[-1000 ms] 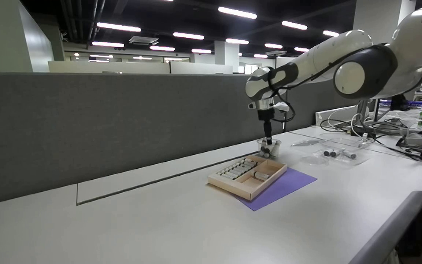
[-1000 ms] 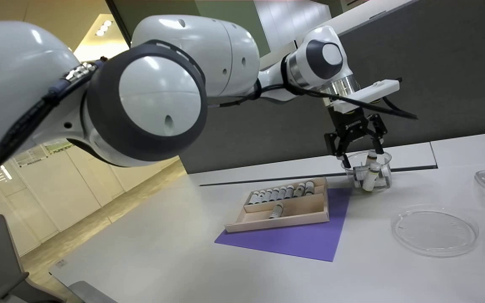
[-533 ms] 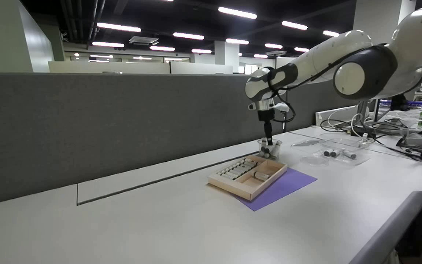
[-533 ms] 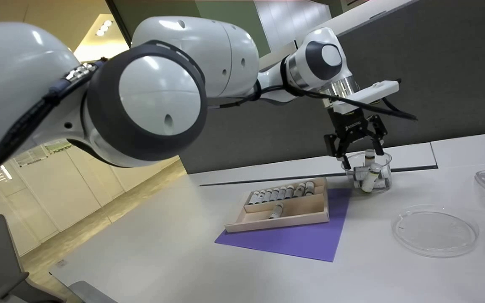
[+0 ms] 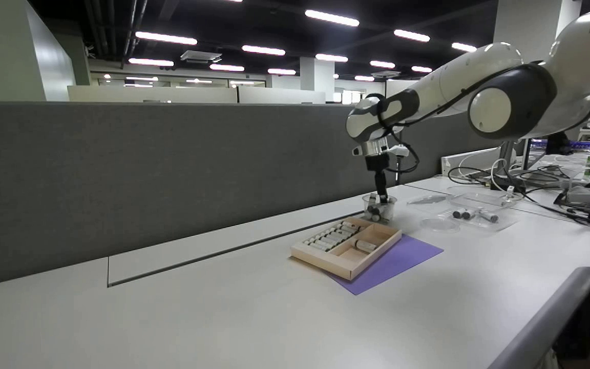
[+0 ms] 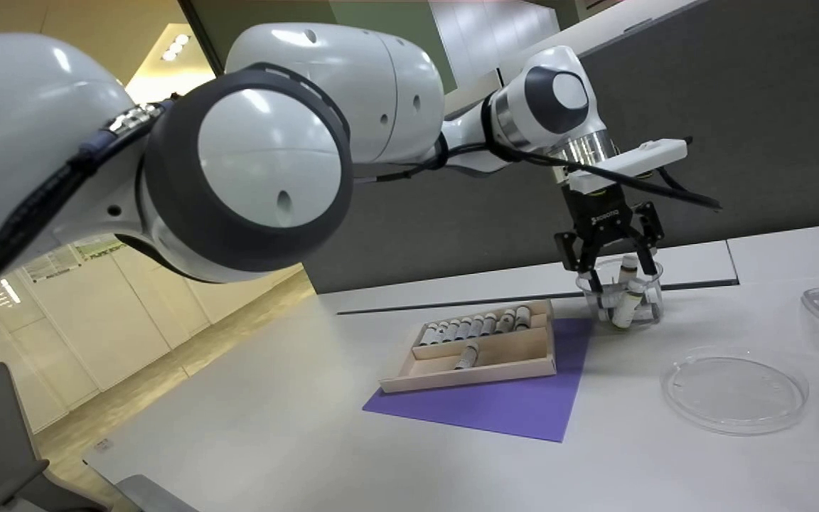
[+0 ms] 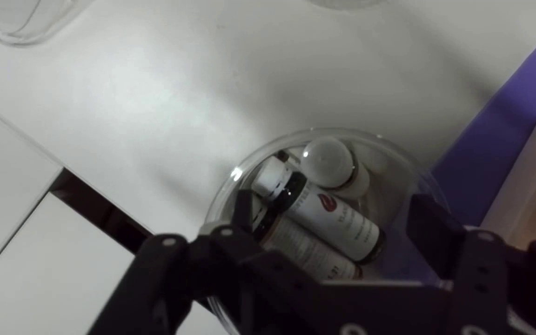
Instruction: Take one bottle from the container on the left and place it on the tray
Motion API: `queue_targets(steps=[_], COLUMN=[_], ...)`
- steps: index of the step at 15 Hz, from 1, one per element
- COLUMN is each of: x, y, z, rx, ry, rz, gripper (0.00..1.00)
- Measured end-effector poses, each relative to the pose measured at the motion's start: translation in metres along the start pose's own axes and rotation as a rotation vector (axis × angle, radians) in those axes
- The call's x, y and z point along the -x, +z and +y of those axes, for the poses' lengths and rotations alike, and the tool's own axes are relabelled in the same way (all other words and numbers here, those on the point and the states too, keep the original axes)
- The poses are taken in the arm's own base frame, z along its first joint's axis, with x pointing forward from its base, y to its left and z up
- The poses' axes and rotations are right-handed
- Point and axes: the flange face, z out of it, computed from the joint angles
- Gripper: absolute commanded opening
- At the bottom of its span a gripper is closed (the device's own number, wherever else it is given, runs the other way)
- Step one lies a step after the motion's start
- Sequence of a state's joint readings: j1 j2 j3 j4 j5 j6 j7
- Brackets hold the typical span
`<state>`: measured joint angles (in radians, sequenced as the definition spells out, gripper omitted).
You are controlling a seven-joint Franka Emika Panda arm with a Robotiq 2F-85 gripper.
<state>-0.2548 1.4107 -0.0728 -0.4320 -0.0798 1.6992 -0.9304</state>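
Observation:
Several small white-labelled bottles lie and stand in a clear round cup [image 6: 655, 288]. In the wrist view one bottle [image 7: 335, 221] with a red mark lies slanted on top. A second bottle [image 7: 303, 249] lies alongside it, partly hidden by my gripper, and a white-capped bottle [image 7: 327, 163] stands tilted behind. My gripper [image 7: 335, 211] is open, with its fingers on either side of the lying bottles at the cup's mouth. It points down into the cup in both exterior views [image 6: 623, 278] [image 5: 383, 200]. The tan tray [image 6: 516, 348] holds a row of bottles and one bottle [image 6: 467, 355] in its front compartment.
A purple sheet [image 6: 480, 412] lies under the tray. A clear round lid [image 6: 736, 391] lies in front of the cup. A clear container [image 5: 505, 223] with several bottles stands farther along the table. A grey partition [image 5: 172, 179] runs behind the table.
My gripper has shifted slightly to the right in both exterior views. In an exterior view its fingertips sit a little lower at the cup. The tray has not moved.

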Motion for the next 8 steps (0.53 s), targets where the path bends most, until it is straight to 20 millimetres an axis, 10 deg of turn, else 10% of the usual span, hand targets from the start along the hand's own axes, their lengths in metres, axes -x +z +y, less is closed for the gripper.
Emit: queue_targets(steps=[8], x=[0.012], y=[0.009], z=[-0.006], rx=[-0.080], ry=[0.081], rz=[-0.068], gripper=[0.02])
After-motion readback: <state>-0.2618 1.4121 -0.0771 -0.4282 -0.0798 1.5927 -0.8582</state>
